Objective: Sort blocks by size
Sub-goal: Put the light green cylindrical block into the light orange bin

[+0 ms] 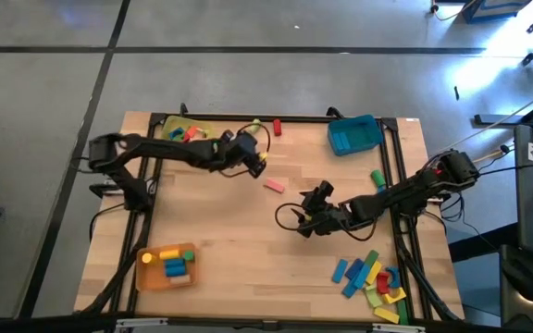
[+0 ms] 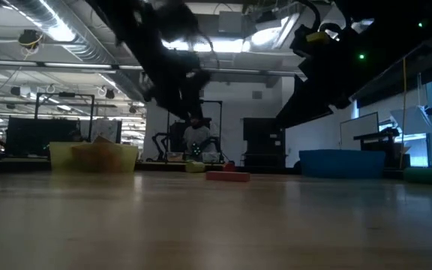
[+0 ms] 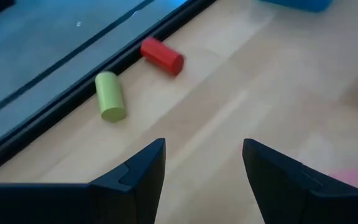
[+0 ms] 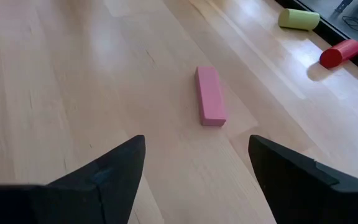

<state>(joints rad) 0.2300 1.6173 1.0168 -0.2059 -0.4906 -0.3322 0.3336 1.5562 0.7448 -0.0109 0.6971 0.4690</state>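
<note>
A pink bar block (image 4: 210,96) lies flat on the table's middle (image 1: 274,186). A green cylinder (image 3: 110,96) and a red cylinder (image 3: 162,56) lie on their sides by the far edge. My left gripper (image 1: 258,166) hovers open just left of and beyond the pink bar, with nothing between its fingers (image 3: 204,155). My right gripper (image 1: 316,198) stands open to the right of and nearer than the bar, pointing at it (image 4: 197,149). More blocks lie in a pile (image 1: 373,277) at the near right.
A yellow tray (image 1: 185,132) with blocks stands at the far left, a blue tray (image 1: 354,135) at the far right, and an orange tray (image 1: 167,266) with blocks at the near left. A green block (image 1: 378,177) lies near the right edge. Bare wood lies in the near middle.
</note>
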